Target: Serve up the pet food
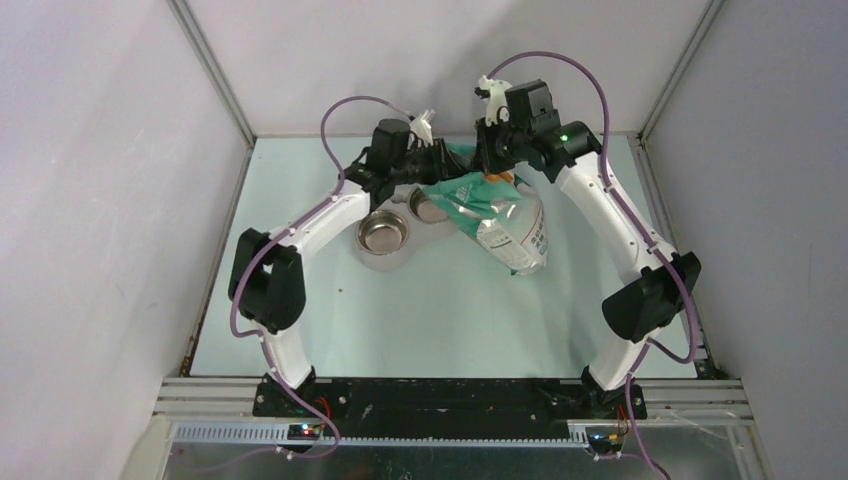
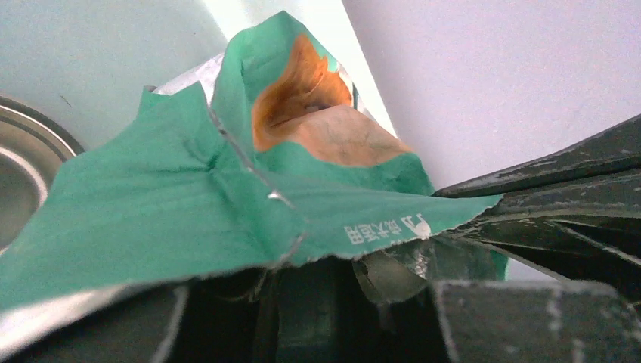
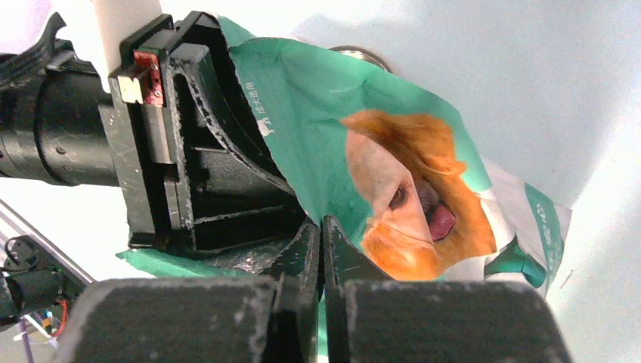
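Right end effector (image 3: 323,231) fingers crowd the bottom of the right wrist view. They are clenched flat together on the green top edge of the bag (image 3: 408,174), and the bag's printed dog face spreads away toward 2 o'clock.

From overhead, the left end effector (image 1: 437,162) meets the same top edge at the bag's 10 o'clock, and the right one holds it at 12 o'clock. The left fingers stand partly closed with the torn, crumpled rim running between them, so they are grasping the bag too. The bag hangs tilted between the two grips. Its white and silver lower end is down on the bench (image 1: 420,320) toward 5 o'clock.

Two steel bowls sit side by side at the bag's 9 o'clock. The nearer bowl (image 1: 384,236) is in full view. The farther bowl (image 1: 430,208) is partly covered by the bag and the left end effector.

No view looks into the bag, so I cannot tell where the pet food lies.
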